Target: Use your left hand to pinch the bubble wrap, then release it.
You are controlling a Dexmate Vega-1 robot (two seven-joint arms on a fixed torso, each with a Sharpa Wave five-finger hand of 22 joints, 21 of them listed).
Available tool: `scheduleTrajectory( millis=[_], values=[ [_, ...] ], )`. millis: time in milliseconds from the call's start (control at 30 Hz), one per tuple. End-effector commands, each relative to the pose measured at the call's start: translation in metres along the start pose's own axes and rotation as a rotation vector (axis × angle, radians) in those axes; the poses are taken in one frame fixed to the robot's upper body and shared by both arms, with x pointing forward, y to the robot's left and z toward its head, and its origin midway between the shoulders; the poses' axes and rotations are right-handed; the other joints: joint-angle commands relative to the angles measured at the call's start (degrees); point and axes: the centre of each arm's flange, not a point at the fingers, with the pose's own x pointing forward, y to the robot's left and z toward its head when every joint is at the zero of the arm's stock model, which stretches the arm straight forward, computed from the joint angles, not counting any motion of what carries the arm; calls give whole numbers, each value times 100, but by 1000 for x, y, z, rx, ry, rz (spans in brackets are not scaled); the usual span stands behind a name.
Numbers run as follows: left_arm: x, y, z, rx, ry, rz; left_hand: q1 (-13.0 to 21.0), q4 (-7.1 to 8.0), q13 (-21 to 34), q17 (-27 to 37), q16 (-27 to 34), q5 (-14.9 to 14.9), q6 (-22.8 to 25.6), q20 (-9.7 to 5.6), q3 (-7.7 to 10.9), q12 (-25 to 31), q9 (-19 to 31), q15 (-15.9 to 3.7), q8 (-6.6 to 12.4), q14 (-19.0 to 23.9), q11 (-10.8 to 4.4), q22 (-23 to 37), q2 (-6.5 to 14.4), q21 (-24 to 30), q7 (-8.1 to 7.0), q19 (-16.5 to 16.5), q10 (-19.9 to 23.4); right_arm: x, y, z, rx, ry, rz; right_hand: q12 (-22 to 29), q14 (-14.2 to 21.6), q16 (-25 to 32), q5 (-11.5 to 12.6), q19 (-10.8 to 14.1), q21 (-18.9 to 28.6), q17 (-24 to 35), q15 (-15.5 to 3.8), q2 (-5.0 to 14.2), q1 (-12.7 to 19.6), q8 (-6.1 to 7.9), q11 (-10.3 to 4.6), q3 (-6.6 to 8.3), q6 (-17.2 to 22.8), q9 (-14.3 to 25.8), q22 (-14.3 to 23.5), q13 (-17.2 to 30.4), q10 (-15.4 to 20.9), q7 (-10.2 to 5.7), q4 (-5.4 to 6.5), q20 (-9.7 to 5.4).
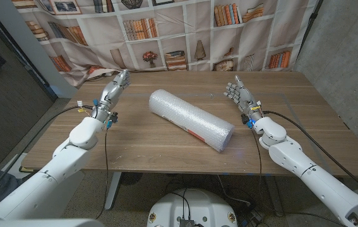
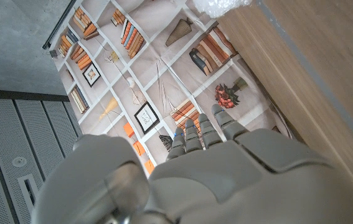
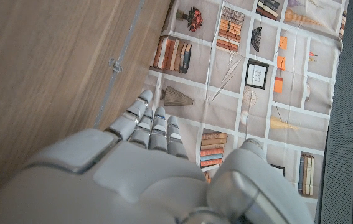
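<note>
A roll of bubble wrap (image 1: 191,118) lies slantwise on the middle of the wooden table (image 1: 153,146), with a red and white label near its front end. One end of the bubble wrap (image 2: 225,6) shows at the edge of the left wrist view. My left hand (image 1: 114,90) is held over the table's left part, well apart from the roll, fingers stretched out and holding nothing. My right hand (image 1: 239,94) is to the right of the roll, fingers spread, empty too. The palms of my left hand (image 2: 188,180) and right hand (image 3: 139,174) fill the lower part of their wrist views.
A bookshelf-print backdrop (image 1: 166,31) hangs behind the table's far edge. A concrete wall (image 1: 349,44) stands at the right. Black cables (image 1: 292,123) run along both arms.
</note>
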Motion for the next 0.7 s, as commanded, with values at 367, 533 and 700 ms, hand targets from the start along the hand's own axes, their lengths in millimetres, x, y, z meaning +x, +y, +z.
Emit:
scheduleTrajectory(
  millis=[367,533,700],
  values=[
    [-6,-7,-17,-78,51,18,-131,-31,15,3,-58,-43,19,4,-72,-41,11,36,-37,-68,20,8,25,-19,67,-41,-20,0,-2,-2,9,12,3,11,20,9,-2,66,33,17,0,36,-27,1,-4,-10,29,21,25,18,49,10,-24,-22],
    [-2,-8,-16,-69,54,-2,-146,-39,15,2,-62,-47,37,2,-71,-47,11,33,-36,-75,8,6,32,-26,64,-53,-25,2,-3,1,10,10,-4,9,20,7,-2,67,32,16,2,37,-26,-2,-2,-9,28,21,25,18,49,8,-25,-25],
    [0,-8,-14,-70,49,-5,-156,-47,14,1,-61,-50,50,7,-69,-48,10,27,-36,-70,-1,5,39,-28,63,-51,-17,5,-4,1,8,10,1,6,25,8,-2,69,32,16,4,39,-25,-3,4,-9,29,21,25,18,47,7,-26,-25]
  ],
)
